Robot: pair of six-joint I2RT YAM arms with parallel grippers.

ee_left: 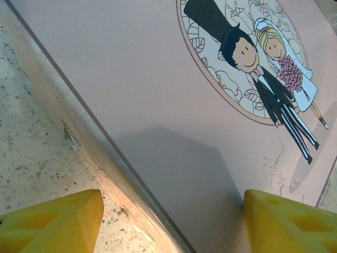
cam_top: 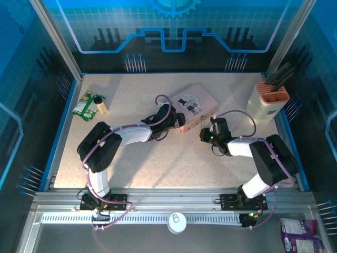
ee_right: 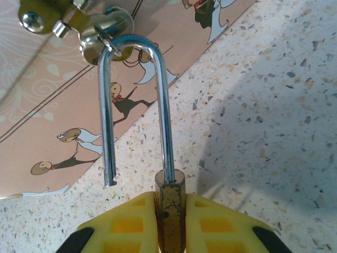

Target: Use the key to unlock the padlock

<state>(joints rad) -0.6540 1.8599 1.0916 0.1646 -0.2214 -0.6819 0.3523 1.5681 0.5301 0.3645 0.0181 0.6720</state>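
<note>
Evidently unlocked: the padlock (ee_right: 169, 192) sat mid-table, shackle (ee_right: 166, 132) sprung, 1 leg free but hooked through the tin's (ee_left: 131, 79) hasp (ee_right: 105, 31). The right gripper (ee_right: 169, 211) clenched its body; the left gripper (ee_left: 174, 221) gaped astride the tin. Next, probably: unhook it.

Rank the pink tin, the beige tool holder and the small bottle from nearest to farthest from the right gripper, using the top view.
1. Pink tin, just beyond the right gripper.
2. Beige tool holder, far right corner.
3. Small bottle, far left, beside the green packet.
</note>
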